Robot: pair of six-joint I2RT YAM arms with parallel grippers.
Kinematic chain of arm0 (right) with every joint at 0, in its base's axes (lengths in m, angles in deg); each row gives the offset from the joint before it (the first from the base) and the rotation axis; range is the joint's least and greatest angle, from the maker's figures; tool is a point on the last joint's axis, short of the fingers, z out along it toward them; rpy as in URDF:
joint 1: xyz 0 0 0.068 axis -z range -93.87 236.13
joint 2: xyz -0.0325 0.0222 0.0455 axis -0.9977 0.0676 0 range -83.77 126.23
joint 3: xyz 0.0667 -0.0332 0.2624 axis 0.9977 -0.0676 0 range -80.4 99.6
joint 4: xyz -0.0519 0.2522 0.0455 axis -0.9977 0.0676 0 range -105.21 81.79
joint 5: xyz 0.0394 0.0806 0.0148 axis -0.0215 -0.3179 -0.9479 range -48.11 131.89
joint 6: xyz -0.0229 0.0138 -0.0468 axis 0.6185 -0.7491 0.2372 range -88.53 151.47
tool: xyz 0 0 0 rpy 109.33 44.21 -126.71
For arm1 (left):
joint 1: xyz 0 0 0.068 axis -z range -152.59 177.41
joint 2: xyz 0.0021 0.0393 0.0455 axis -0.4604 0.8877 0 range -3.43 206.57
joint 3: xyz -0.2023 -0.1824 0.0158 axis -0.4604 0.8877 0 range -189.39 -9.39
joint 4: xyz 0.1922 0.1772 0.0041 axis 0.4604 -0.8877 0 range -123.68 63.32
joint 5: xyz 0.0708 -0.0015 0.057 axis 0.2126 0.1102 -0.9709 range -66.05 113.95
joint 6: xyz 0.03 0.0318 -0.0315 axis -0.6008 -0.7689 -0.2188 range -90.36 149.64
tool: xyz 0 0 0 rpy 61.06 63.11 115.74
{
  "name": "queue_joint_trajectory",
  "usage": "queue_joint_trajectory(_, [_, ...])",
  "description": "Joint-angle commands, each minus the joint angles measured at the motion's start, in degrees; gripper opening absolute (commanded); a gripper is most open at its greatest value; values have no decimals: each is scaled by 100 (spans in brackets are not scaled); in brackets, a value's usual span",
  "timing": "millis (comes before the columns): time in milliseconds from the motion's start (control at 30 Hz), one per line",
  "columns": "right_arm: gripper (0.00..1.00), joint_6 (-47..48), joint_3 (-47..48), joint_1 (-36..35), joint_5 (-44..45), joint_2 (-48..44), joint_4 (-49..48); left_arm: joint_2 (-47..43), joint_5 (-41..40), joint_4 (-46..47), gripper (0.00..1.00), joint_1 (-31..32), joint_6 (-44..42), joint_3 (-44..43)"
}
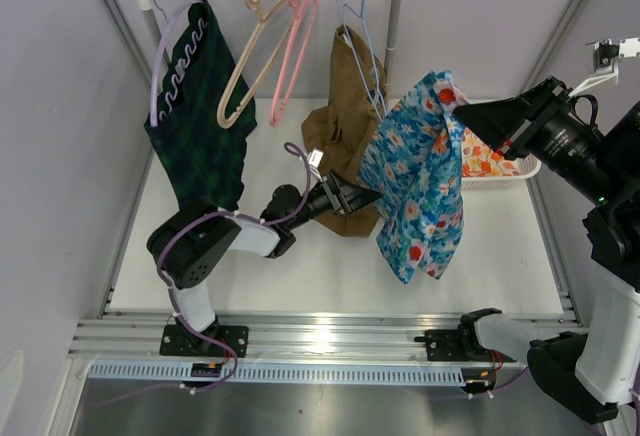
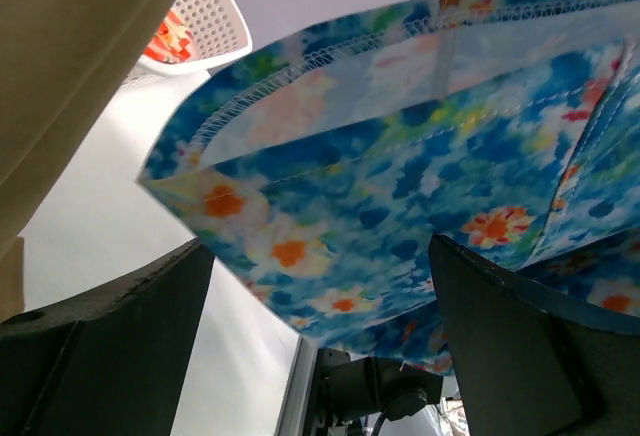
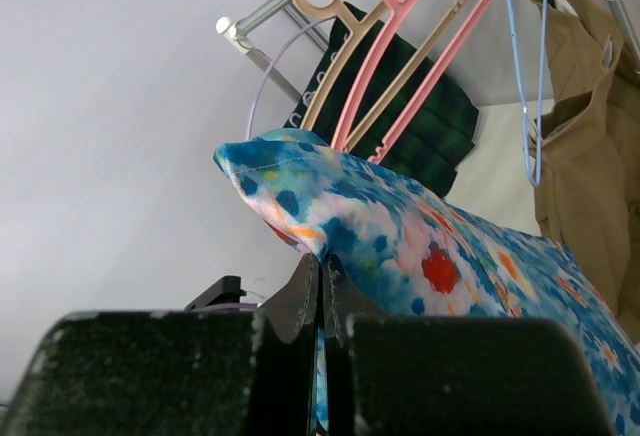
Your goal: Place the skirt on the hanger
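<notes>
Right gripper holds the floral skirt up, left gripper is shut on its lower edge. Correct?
No: the left gripper is open, fingers wide, the skirt unclamped, as the left wrist view shows. The right gripper does hold the skirt up.

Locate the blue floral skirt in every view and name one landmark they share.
Top external: the blue floral skirt hangs right of centre, its top corner pinched by the right gripper.
Left wrist: skirt fills the upper right, above the open left gripper.
Right wrist: skirt centre to lower right, corner clamped in the shut jaws.
Shared landmark: the tan garment, visible in all three.
</notes>
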Motion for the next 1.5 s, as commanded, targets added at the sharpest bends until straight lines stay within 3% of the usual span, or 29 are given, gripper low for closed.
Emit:
queue_joint_trajectory(0, [0, -237, 121, -22, -264, -94, -547, -89, -53, 2259, 95, 117, -48, -119])
queue_joint_trajectory(300, [0, -614, 112, -22, -607, -234, -943, -932, -536, 1634, 95, 372, -611, -22])
queue_joint_trajectory(400, [0, -667, 77, -22, -642, -340, -917, -1187, -633, 1547, 86, 390, -619, -40])
queue_joint_trajectory(500, [0, -624, 60, -22, -589, -454, -785, -1538, -643, 1389, 47, 416, -689, -40])
queue_joint_trajectory(533, [0, -589, 51, -22, -554, -489, -672, -1661, -642, 1145, 29, 451, -751, -14])
queue_joint_trajectory(567, [0, -501, 42, -22, -476, -550, -619, -1819, -660, 925, 21, 478, -830, 21])
queue_joint_trajectory(600, [0, -466, -45, -22, -431, -603, -566, -2204, -712, 627, 6, 504, -1109, 48])
queue_joint_trajectory(633, [0, -439, -133, -13, -396, -673, -531, -2451, -782, -38, 0, 609, -1303, 109])
queue_joint_trajectory(800, [0, -212, -889, -22, -20, -1349, -451, -4252, -2072, -2517, 0, 1022, -2576, 356])
queue_joint_trajectory(833, [0, -141, -1107, -22, 86, -1446, -294, -4917, -2501, -3175, 0, 1232, -2780, 312])
queue_joint_trajectory(867, [0, -62, -1214, -13, 201, -1543, -215, -5193, -2836, -4418, 0, 1329, -2938, 42])
queue_joint_trajectory(900, [0, 0, -1346, -22, 298, -1657, -127, -5431, -3336, -4961, 0, 1391, -3088, -22])
queue_joint_trajectory(1067, [0, 71, -3125, -13, 632, -2510, -284, -6425, -4166, -7780, 0, 1506, -2967, -540])
queue_joint_trajectory(1233, [0, 88, -4605, -22, 1115, -2932, -854, -6401, -4781, -8770, 0, 1506, -2791, -681])
queue_joint_trajectory(1400, [0, 53, -6115, -13, 1537, -2819, -1758, -5401, -5405, -9281, 0, 1393, -2483, -814])
queue_joint_trajectory(1467, [0, 10, -6530, -13, 1730, -2705, -2049, -5092, -5284, -9282, 0, 1165, -2334, -743])
